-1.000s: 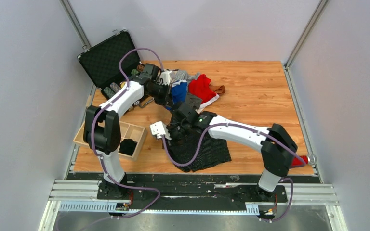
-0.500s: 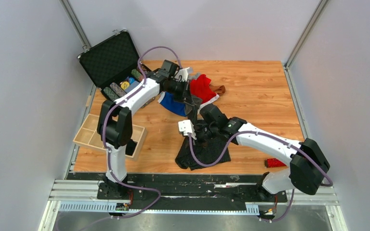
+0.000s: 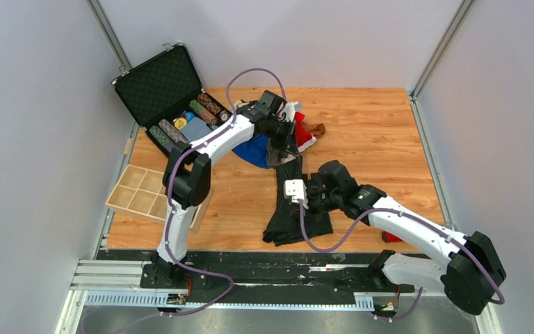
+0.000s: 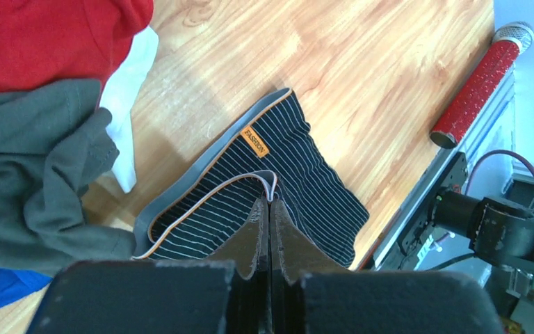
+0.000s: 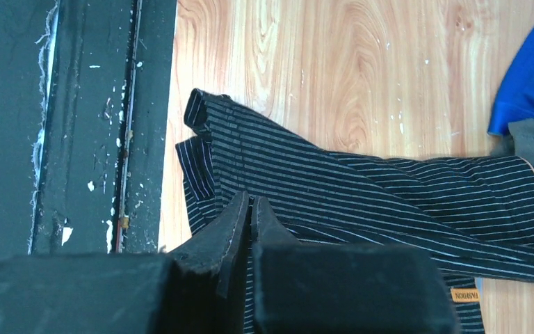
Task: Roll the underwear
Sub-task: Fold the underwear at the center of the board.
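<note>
The black striped underwear [image 3: 293, 209] lies stretched in a long strip on the wooden table. My left gripper [image 3: 282, 152] is shut on its orange-edged waistband [image 4: 212, 191], at the far end; the pinch shows in the left wrist view [image 4: 270, 200]. My right gripper [image 3: 311, 200] is shut on the striped cloth at its right side, as the right wrist view [image 5: 250, 203] shows. Behind lie red underwear [image 3: 304, 131], blue underwear [image 3: 254, 150], a grey garment [image 4: 35, 160] and a brown one [image 3: 318, 129].
An open black case [image 3: 160, 83] with striped poker chips [image 3: 207, 108] stands at the back left. A wooden compartment tray [image 3: 142, 196] lies at the left edge. The red microphone lies by the front right rail [image 5: 76, 125].
Both grippers have moved to the right with the striped underwear. It has gone from spread out wide to narrower, as its left part is folded over to the right.
</note>
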{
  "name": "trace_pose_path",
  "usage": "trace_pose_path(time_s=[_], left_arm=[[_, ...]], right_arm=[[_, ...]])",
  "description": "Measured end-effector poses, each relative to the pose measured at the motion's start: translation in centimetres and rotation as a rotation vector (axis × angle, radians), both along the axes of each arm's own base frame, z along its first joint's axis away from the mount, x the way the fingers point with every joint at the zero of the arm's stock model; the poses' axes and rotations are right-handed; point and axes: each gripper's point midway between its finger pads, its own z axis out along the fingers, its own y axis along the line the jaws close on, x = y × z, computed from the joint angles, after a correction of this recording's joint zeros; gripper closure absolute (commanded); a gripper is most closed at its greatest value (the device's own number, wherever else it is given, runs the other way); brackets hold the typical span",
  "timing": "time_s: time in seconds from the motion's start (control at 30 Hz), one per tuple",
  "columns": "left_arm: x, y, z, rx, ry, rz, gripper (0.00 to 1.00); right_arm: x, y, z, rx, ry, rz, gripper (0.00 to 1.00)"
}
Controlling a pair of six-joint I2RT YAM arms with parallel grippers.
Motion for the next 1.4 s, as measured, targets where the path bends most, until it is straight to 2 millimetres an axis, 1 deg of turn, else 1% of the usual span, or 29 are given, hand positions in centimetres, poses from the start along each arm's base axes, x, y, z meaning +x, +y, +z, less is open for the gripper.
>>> trace_pose_path(time_s=[0.1,0.23,0.43,0.53,0.73,0.97,1.17,1.3,1.4], left_arm=[[0.3,-0.7,-0.1,0.008,-0.016,0.000,1.00],[0.6,-1.5,-0.6,0.017,-0.023,0.000,1.00],[0.2,-2.7,-1.9,0.044,-0.026,-0.012,1.00],[0.0,-3.2,-2.5,0.060,-0.032,-0.014,1.00],[0.1,-3.3,-3.0,0.085,-0.053,-0.011,1.00],[0.3,-3.4,-3.0,0.103,-0.074,-0.006,1.00],[0.4,-3.5,-3.3,0.117,-0.079,-0.004,1.00],[0.4,-3.8,-4.0,0.125,-0.075,-0.007,1.00],[0.3,-4.0,-4.6,0.133,-0.071,-0.010,1.00]], right_arm=[[0.0,-0.9,0.0,0.008,-0.014,-0.020,1.00],[0.0,-1.7,-0.5,-0.002,-0.011,-0.040,1.00],[0.0,-2.8,-1.8,-0.035,0.006,-0.063,1.00],[-0.1,-3.1,-2.1,-0.045,0.012,-0.065,1.00],[-0.7,-3.7,-2.1,-0.044,0.009,-0.070,1.00],[-0.8,-4.5,-2.6,-0.060,0.013,-0.089,1.00],[-1.0,-5.5,-3.9,-0.094,0.024,-0.104,0.98],[-1.0,-6.1,-4.8,-0.115,0.035,-0.120,0.98],[-0.8,-6.4,-5.0,-0.122,0.036,-0.135,0.98]])
